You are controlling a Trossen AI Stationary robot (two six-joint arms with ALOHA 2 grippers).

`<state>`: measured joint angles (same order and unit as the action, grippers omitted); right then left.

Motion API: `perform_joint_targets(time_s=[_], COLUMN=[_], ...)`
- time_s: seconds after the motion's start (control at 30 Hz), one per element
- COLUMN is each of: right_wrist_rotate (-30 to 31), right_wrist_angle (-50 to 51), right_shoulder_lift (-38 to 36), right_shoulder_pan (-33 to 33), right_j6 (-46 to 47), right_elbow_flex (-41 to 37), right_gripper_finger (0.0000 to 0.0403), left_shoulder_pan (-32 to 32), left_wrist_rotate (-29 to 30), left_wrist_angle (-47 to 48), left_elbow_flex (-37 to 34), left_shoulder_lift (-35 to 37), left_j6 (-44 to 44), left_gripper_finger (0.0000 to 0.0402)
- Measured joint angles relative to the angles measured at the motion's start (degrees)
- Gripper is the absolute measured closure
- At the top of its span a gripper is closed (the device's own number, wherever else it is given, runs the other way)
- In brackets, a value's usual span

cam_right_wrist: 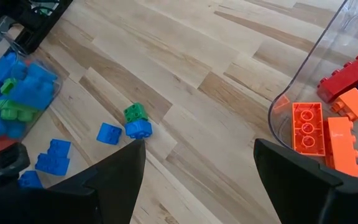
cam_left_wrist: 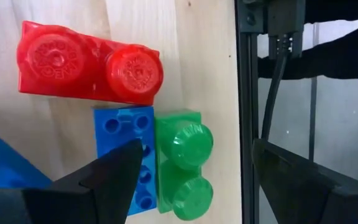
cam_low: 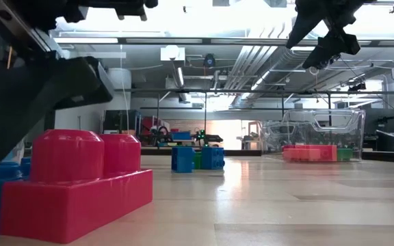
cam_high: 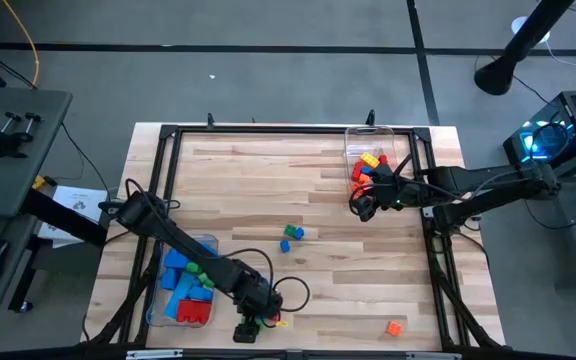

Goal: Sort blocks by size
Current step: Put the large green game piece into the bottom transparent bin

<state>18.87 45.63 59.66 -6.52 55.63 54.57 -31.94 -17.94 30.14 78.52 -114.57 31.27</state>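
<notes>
- High view: the left gripper [cam_high: 251, 326] hangs at the near edge of the table [cam_high: 298, 180], toward its left corner, just beside the near end of the left tub [cam_high: 211, 243], which holds big blue, green and red blocks. The right gripper [cam_high: 361, 206] hangs at the far right, by the inner edge of the right tub [cam_high: 353, 135] with its small orange, red and yellow blocks. A small blue and green cluster [cam_high: 291, 236] lies mid-table between the arms, and a lone orange block [cam_high: 394, 327] sits near the near right corner.
- Low view: a big red block [cam_low: 74, 181] fills the near foreground; the blue and green cluster [cam_low: 197, 158] stands farther back, and the right tub [cam_low: 317, 137] farther still.
- Left wrist view: the left gripper's fingers [cam_left_wrist: 114, 174] stand apart, clamped on nothing. Straight under them lie a red block [cam_left_wrist: 89, 62], a blue block [cam_left_wrist: 126, 155] and a green block [cam_left_wrist: 185, 165]; the blue and green ones touch side by side, their long axes running along the table's edge rail [cam_left_wrist: 247, 112].
- Right wrist view: the right gripper's fingers [cam_right_wrist: 120, 171] stand apart and empty. The mid-table cluster [cam_right_wrist: 135, 121] lies ahead of them, toward the left tub [cam_right_wrist: 17, 93]; the right tub's orange blocks [cam_right_wrist: 319, 134] lie just to one side.
- Judgement: the left arm is much nearer the red, blue and green blocks; the mid-table cluster lies about equally far from both.
</notes>
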Motion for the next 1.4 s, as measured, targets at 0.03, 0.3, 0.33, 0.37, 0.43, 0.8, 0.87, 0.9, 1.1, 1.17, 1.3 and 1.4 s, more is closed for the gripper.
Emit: perform_joint_targets(time_s=[0.03,0.3,0.33,0.37,0.43,0.8,0.87,0.9,1.1,1.17,1.3,1.4], right_wrist_rotate=[0.0,0.0,0.0,0.0,0.0,0.2,0.4,0.8,1.7,1.7,1.7,1.5], right_wrist_angle=[0.0,0.0,0.0,0.0,0.0,0.0,0.0,0.0,0.0,0.0,0.0,-0.1], right_shoulder_lift=[0.0,0.0,0.0,0.0,0.0,0.0,0.0,0.1,0.9,1.3,2.5,3.6], right_shoulder_pan=[0.0,0.0,0.0,0.0,0.0,0.0,0.0,0.0,0.0,0.0,0.0,0.0], right_j6=[0.0,0.0,0.0,0.0,0.0,-0.1,-0.1,-0.2,-0.5,-0.5,-0.5,-0.6], right_elbow_flex=[0.0,0.0,0.0,0.0,0.0,0.0,0.0,0.0,0.0,0.0,0.0,0.0], right_gripper_finger=[0.0107,0.0107,0.0107,0.0107,0.0107,0.0107,0.0107,0.0107,0.0107,0.0107,0.0107,0.0107], left_shoulder_pan=[0.0,0.3,0.6,1.0,2.1,6.7,6.1,5.7,0.5,-2.4,-6.9,-8.0], left_wrist_rotate=[-0.1,3.8,5.2,6.2,7.4,7.5,7.4,7.4,14.1,19.4,30.4,33.0], left_wrist_angle=[0.0,0.9,1.6,2.1,3.2,7.9,7.6,7.5,8.2,7.8,8.7,8.8], left_elbow_flex=[0.0,0.2,0.2,0.2,0.2,2.1,2.7,3.0,2.9,3.0,2.4,2.4], left_shoulder_lift=[-0.2,-0.8,-0.8,-0.8,-0.7,0.6,2.2,2.9,4.1,3.8,2.5,2.3], left_j6=[0.0,-1.4,-1.5,-1.5,-1.5,-2.4,-1.7,-0.8,6.8,8.7,12.3,14.1], left_gripper_finger=[0.0108,0.0108,0.0108,0.0108,0.0108,0.0108,0.0108,0.0108,0.0108,0.0108,0.0108,0.0108])
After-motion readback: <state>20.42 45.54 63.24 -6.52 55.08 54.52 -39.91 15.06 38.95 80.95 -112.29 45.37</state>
